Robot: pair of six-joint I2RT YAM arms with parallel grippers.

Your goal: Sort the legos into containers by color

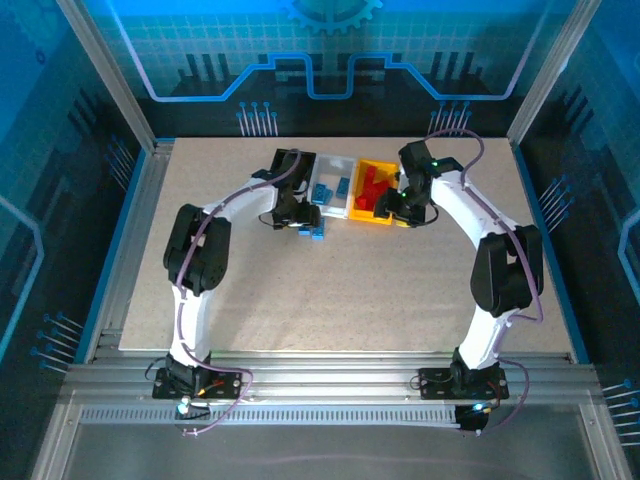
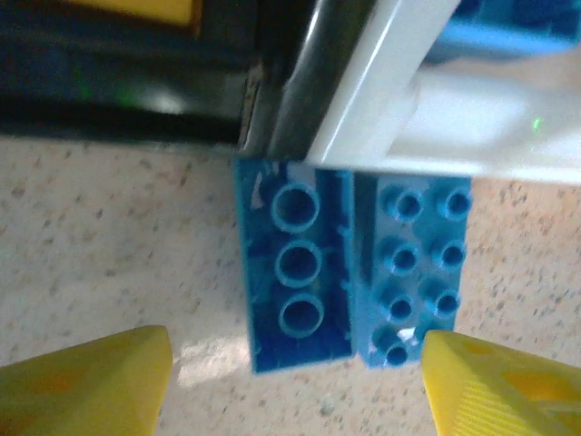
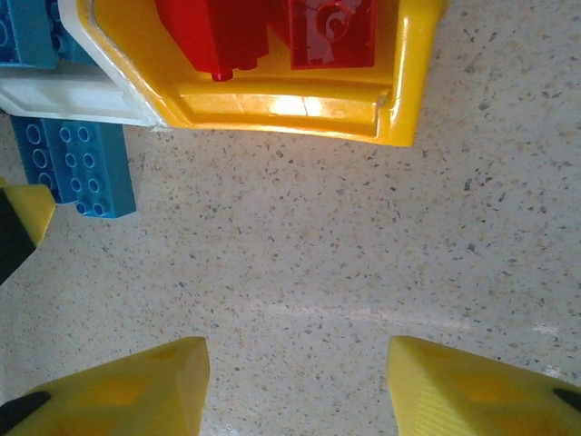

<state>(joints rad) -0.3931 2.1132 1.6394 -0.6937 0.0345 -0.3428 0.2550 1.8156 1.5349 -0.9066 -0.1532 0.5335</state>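
The black bin (image 2: 118,82) sat furthest left, largely covered by the left arm in the top view, with a yellow piece (image 2: 136,7) just visible inside it. Touching it on the right was the white bin (image 1: 335,163), holding a few blue bricks (image 1: 322,190) too jumbled to count, and next came the yellow bin (image 1: 384,166) with red bricks (image 3: 331,32), 2 of them plain in the right wrist view. That made 3 bins in a row on the table (image 1: 350,290). Just in front of the black and white bins lay 2 loose blue bricks (image 2: 295,282) side by side, the left 1 upturned, the right 1 studs up, their far ends against the bin walls. The left gripper (image 2: 297,343) hung over them, fingers (image 2: 91,381) spread to either side and not clamping. The right gripper (image 3: 295,363) stood before the yellow bin, fingers apart over bare table, holding nothing.
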